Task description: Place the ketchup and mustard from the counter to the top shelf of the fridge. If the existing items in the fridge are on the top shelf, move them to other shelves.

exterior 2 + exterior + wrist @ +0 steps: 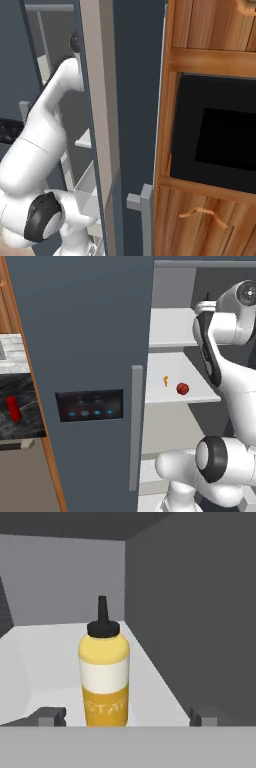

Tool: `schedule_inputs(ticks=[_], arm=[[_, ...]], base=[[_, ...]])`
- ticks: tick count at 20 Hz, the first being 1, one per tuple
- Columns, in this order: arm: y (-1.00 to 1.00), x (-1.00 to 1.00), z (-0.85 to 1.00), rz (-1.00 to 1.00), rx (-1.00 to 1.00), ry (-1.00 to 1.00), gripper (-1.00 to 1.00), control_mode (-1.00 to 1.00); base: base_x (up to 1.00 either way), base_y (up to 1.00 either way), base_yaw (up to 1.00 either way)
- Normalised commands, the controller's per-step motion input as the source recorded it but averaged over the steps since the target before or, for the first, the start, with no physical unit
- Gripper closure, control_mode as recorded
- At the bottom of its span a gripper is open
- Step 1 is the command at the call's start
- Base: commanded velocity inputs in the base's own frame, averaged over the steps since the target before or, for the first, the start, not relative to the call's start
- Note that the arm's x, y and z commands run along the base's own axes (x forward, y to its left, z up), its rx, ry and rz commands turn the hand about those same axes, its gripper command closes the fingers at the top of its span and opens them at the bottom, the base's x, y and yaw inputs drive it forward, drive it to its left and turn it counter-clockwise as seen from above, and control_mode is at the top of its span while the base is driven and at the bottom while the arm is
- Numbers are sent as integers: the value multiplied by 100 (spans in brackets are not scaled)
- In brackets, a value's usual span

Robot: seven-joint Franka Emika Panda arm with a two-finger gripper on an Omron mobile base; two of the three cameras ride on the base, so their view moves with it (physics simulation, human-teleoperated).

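Note:
The yellow mustard [104, 674] stands upright on a pale grey shelf [45, 657] inside the fridge, close to the dark right wall. My gripper [126, 717] is open, its fingertips [50, 716] set wide on either side of the bottle and apart from it. In the left base view my arm [220, 331] reaches in at the height of the top shelf [170, 326]. The red ball [182, 388] and the small orange piece [165, 380] lie on the shelf below. The red ketchup [13, 407] stands on the black counter [22, 421] to the left.
The closed blue-grey fridge door [85, 331], with its dark panel [90, 405] and grey bar handle [136, 426], stands between the counter and the fridge interior. A wooden cabinet holding a black oven [220, 140] rises to the right of the fridge.

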Motion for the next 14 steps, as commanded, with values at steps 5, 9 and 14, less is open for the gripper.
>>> schedule_inputs(ticks=[5,9,14], arm=[[21,-100,10,0,0,-18,-100,-100],[56,-100,31,0,1,-6,-100,-100],[76,-100,21,0,5,2,-100,-100]], base=[[0,0,0],[0,0,0],[0,0,0]])
